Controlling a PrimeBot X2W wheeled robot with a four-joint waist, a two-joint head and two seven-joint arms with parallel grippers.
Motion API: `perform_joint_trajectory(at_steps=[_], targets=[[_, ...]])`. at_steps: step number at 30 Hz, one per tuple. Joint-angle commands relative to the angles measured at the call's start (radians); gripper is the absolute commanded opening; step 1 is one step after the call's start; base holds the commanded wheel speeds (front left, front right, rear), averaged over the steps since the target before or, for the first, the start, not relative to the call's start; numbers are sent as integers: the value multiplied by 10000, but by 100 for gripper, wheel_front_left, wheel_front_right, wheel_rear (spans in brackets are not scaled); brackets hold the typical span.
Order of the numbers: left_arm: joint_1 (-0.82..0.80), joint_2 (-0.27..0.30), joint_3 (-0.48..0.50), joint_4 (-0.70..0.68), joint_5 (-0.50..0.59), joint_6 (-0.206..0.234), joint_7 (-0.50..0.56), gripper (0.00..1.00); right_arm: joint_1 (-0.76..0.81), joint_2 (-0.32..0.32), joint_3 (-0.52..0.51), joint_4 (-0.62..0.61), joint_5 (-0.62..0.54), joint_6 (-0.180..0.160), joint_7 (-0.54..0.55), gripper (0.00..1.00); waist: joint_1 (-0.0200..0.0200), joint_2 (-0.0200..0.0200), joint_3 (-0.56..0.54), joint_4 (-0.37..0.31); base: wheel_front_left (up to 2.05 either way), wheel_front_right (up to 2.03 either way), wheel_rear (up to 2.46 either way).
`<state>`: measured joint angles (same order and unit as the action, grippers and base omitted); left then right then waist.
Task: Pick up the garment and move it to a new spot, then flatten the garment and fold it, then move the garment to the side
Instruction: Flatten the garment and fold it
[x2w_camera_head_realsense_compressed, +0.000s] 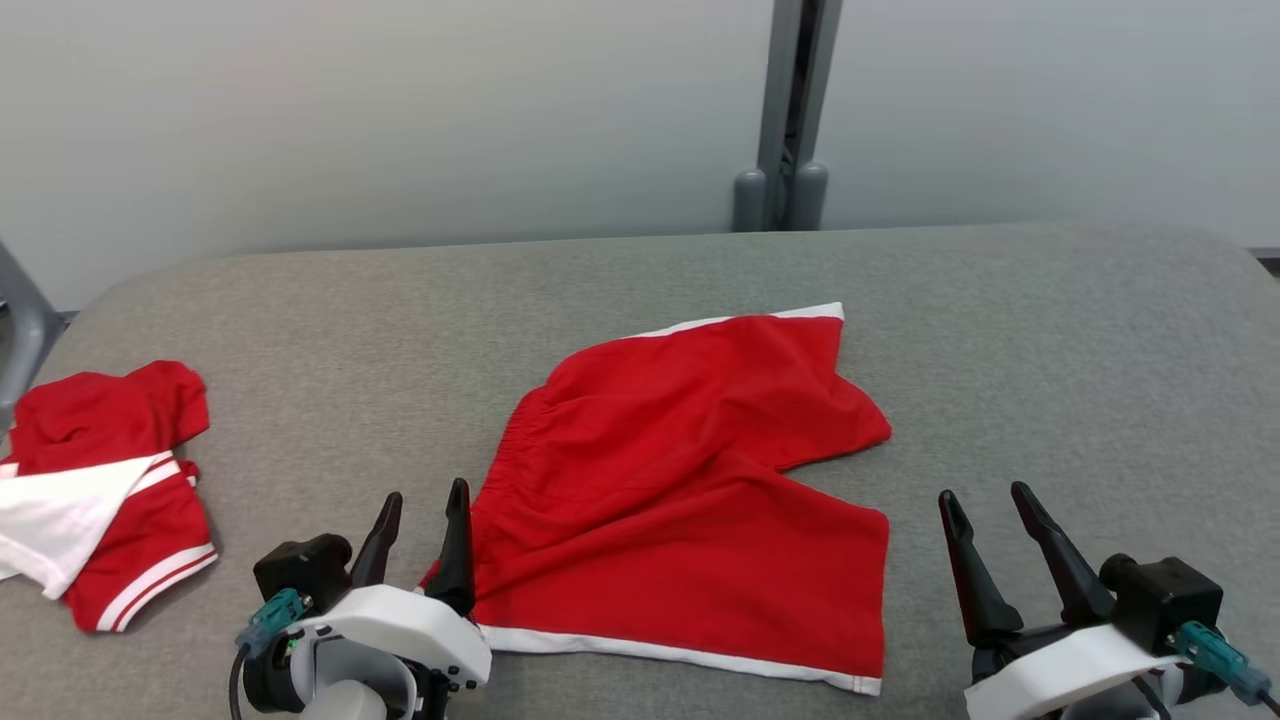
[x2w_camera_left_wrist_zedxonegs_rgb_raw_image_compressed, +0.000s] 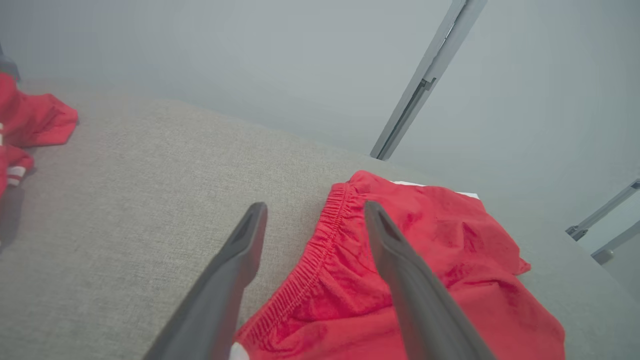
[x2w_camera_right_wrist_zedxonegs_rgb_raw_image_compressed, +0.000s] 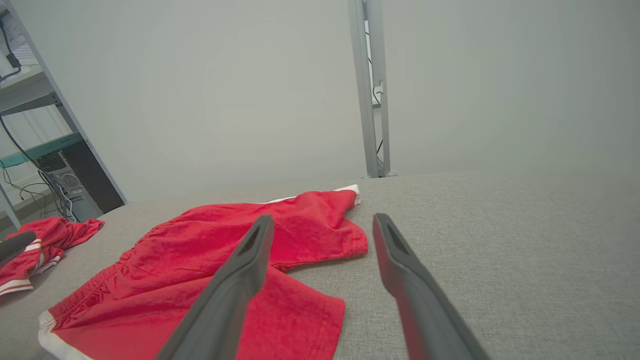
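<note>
The garment is a pair of red shorts with white trim, lying spread and wrinkled on the middle of the grey table. Its elastic waistband faces left. My left gripper stands open at the waistband's near corner, its right finger at the cloth's edge, nothing held. In the left wrist view the left gripper straddles the waistband. My right gripper is open over bare table right of the shorts' near leg. In the right wrist view the right gripper points past the shorts.
A second red and white garment lies crumpled at the table's left edge, also seen as red cloth. A grey post stands behind the table against a pale wall. Shelving with cables stands to the left.
</note>
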<state>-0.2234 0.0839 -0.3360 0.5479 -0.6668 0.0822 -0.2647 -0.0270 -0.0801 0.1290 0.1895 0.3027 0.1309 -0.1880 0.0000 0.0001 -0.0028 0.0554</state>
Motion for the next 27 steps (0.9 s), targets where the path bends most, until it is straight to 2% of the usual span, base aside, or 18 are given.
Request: perform_joint_trajectory(at_steps=[1, 8, 12, 20, 27], targets=[[86, 69, 36, -168, 213, 77, -12, 100, -127, -40, 53, -112, -32, -2, -29, 100, 0, -1, 171, -340, 0, 0, 0], [-880, 199, -139, 52, 533, 219, 218, 100, -482, -35, 322, -506, -212, -2, 111, 100, 0, -1, 865, -1044, 0, 0, 0], [-2055, 440, -295, 572, 875, 369, 729, 100, -739, 21, 469, -759, -336, -2, 127, 100, 0, -1, 1491, -1493, 0, 0, 0], [-4247, 676, -745, 2272, 1203, 74, 2113, 100, -997, 177, 660, -671, -384, -2, -75, 100, 0, -1, 2274, -2060, 0, 0, 0], [-5551, 904, -1093, 3842, 1576, 48, 2700, 100, -1276, 263, 886, -486, -123, -2, -251, 100, 0, -1, 2643, -2406, 0, 0, 0]])
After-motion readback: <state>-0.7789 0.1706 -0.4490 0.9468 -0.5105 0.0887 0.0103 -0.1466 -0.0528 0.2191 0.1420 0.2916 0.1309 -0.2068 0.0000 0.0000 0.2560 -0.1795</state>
